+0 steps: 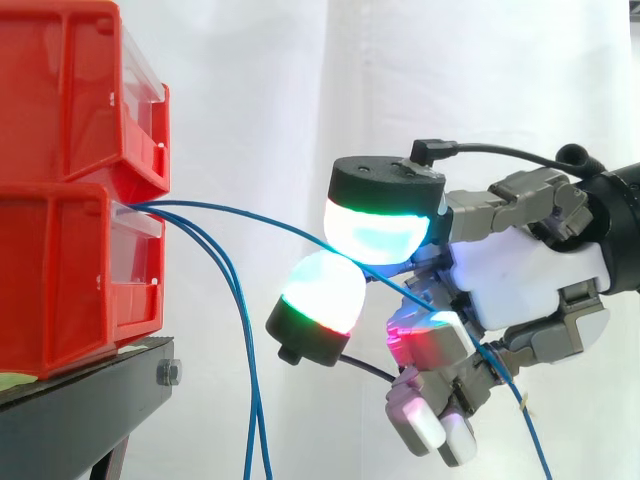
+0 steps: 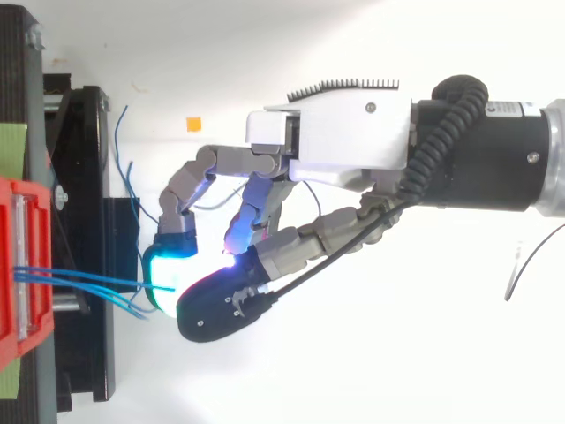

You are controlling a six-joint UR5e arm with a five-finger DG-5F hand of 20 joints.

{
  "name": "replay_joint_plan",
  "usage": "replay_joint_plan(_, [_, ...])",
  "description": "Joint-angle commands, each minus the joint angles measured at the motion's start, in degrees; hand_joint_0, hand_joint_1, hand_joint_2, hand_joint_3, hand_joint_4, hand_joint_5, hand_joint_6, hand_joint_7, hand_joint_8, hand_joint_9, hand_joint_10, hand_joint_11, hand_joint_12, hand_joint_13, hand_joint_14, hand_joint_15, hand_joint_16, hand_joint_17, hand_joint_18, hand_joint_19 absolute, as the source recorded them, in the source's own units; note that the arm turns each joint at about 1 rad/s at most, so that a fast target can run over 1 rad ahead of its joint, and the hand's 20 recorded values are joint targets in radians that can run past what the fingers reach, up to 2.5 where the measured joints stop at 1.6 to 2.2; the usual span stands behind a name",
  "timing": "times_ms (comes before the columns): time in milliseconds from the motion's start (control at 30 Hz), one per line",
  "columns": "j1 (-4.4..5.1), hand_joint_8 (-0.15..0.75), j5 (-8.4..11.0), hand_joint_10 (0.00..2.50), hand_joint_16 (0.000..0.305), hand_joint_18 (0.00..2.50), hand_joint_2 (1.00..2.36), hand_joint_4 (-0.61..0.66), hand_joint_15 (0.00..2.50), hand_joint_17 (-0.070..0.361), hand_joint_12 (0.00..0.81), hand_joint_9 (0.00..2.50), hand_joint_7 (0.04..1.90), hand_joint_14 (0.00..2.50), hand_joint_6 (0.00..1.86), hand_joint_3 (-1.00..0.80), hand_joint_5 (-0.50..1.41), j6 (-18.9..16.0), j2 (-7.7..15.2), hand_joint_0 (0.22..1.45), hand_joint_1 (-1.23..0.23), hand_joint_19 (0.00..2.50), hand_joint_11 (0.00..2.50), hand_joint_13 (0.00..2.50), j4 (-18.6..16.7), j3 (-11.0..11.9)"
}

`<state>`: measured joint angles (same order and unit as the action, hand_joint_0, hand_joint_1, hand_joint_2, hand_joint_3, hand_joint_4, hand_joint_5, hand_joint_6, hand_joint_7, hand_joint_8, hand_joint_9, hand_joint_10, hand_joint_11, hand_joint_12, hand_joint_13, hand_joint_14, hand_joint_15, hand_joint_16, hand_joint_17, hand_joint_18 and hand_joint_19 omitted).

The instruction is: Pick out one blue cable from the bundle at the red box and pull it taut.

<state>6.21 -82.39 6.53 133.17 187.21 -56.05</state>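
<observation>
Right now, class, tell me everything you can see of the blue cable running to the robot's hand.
The blue cable is thin, smooth, seemingly plastic-coated. It leaves the front of the lower red bin beside two others that hang down, runs right in a gentle bow, not taut, into the hand, then slopes down past it. Whether the hand grips it is unclear.

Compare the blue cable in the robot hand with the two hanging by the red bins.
The upper cable runs across from the lower red bin into the robot hand, whose fingers curl round it. The hanging cables droop downward, and nothing touches them. All are thin, blue and leave the same bin.
</observation>
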Motion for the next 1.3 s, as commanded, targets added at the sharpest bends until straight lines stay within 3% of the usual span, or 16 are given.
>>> replay_joint_plan(0, [0.21,0.2,-0.05,0.03,0.041,0.84,1.01,-0.28,0.72,0.093,0.321,1.25,0.88,0.03,1.0,-0.28,-0.14,-0.7,0.1,0.73,-0.79,0.73,0.98,0.99,-0.9,-0.8])
replay_joint_plan(233, [0.47,0.206,-0.31,0.03,0.041,0.85,1.02,-0.28,0.75,0.093,0.324,1.29,0.89,0.03,1.0,-0.25,-0.13,-2.8,0.0,0.72,-0.78,0.74,1.0,1.01,-3.8,-3.3])
replay_joint_plan(333, [0.39,0.204,-2.16,0.03,0.041,0.85,1.02,-0.28,0.74,0.093,0.324,1.29,0.88,0.03,1.0,-0.25,-0.13,-4.2,0.0,0.72,-0.78,0.74,1.0,1.01,-6.3,-4.5])
replay_joint_plan(533, [0.12,0.208,-4.18,0.03,0.041,0.85,1.02,-0.27,0.74,0.093,0.325,1.29,0.89,0.03,1.0,-0.25,-0.13,-4.2,0.0,0.72,-0.78,0.75,0.99,1.01,-6.2,-4.5])
replay_joint_plan(733, [-0.23,0.207,-6.47,0.03,0.041,0.85,1.02,-0.25,0.74,0.093,0.324,1.3,0.87,0.03,1.01,-0.25,-0.13,-3.2,-0.2,0.72,-0.77,0.74,1.01,1.01,-4.2,-4.5])
replay_joint_plan(933, [-0.23,0.207,-6.47,0.03,0.041,0.85,1.02,-0.25,0.74,0.093,0.327,1.3,0.87,0.03,1.01,-0.25,-0.13,-2.5,-1.2,0.72,-0.77,0.74,1.0,1.01,-3.4,-4.5])
replay_joint_plan(1267, [-0.32,0.206,-6.56,0.02,0.041,0.85,1.02,-0.26,0.74,0.093,0.326,1.3,0.87,0.03,1.01,-0.27,-0.13,-1.7,-2.8,0.73,-0.76,0.74,1.02,1.02,1.5,-4.5])
